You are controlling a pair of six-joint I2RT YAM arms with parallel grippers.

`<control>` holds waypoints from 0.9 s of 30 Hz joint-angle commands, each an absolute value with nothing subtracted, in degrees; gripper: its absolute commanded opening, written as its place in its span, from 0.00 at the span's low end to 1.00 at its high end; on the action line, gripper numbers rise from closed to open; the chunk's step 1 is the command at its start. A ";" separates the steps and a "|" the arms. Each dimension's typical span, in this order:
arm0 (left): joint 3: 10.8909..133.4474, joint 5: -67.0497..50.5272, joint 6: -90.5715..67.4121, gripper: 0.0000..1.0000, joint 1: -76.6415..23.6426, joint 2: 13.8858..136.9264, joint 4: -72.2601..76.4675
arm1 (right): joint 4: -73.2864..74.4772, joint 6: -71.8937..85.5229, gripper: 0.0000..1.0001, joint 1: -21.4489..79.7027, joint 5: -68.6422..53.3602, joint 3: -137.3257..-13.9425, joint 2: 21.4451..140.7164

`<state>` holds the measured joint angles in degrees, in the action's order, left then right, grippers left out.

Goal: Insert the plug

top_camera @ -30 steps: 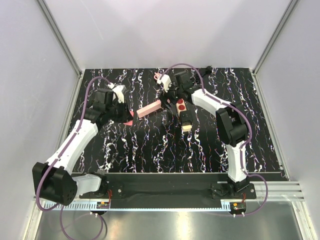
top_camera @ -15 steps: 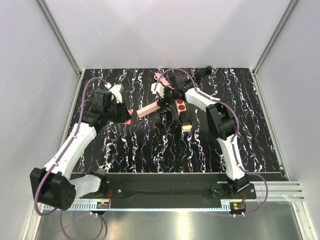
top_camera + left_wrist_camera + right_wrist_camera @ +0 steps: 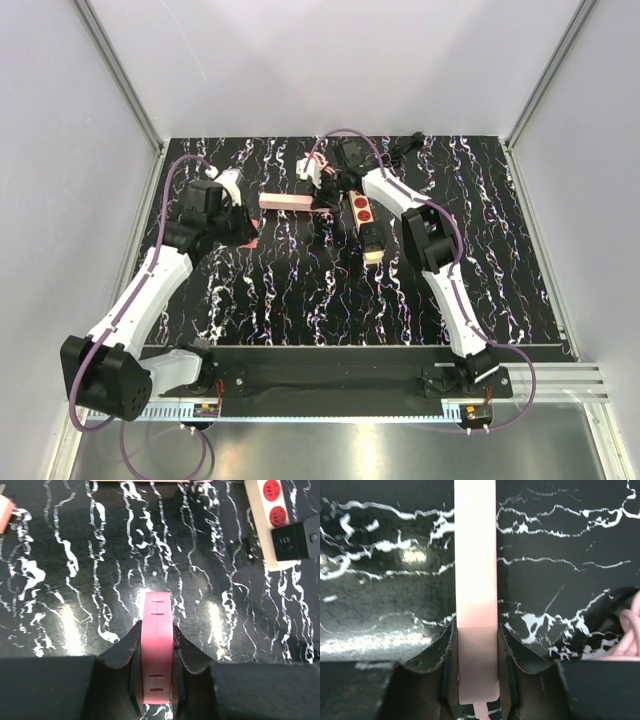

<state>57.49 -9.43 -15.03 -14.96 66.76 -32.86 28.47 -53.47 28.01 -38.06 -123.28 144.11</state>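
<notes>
Gripping pink plug (image 3: 157,650), left gripper (image 3: 156,630) clenched on its flat sides, nose pointing out, well left of beige power strip (image 3: 362,210); likely poised for insertion. Plug: flat, rosy, small slots on edge. Farther: right gripper (image 3: 476,635) clamps pale pink bar (image 3: 475,555) just left of strip, likely steadying it.

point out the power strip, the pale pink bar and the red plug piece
power strip (image 3: 361,210): top external view, its red socket end
pale pink bar (image 3: 475,555): right wrist view, middle of its flat face
red plug piece (image 3: 157,630): left wrist view, middle of its upper face
</notes>
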 commanded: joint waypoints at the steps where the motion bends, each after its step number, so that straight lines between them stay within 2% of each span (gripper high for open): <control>1: 57.04 -5.89 -15.73 0.00 -13.89 64.34 -29.88 | 29.97 -46.25 0.00 28.12 -44.73 -129.63 144.05; 5: 57.04 -4.66 -14.95 0.00 -13.27 63.37 -29.97 | 29.27 -32.74 0.00 28.21 -50.61 -134.37 143.44; 14: 60.20 -8.78 -13.37 0.00 -12.22 61.61 -31.46 | 28.83 -8.82 0.00 30.32 -53.88 -133.86 144.40; 17: 61.95 -10.89 -9.60 0.00 -12.30 62.40 -33.30 | 28.92 -4.59 0.00 31.02 -56.68 -130.97 143.71; 23: 65.64 -2.38 -2.39 0.00 -12.30 66.79 -37.35 | 29.44 2.10 0.00 32.25 -54.84 -123.85 141.33; 27: 68.90 -2.55 -0.35 0.00 -12.30 71.71 -37.35 | 29.44 3.87 0.00 32.17 -53.62 -120.24 141.15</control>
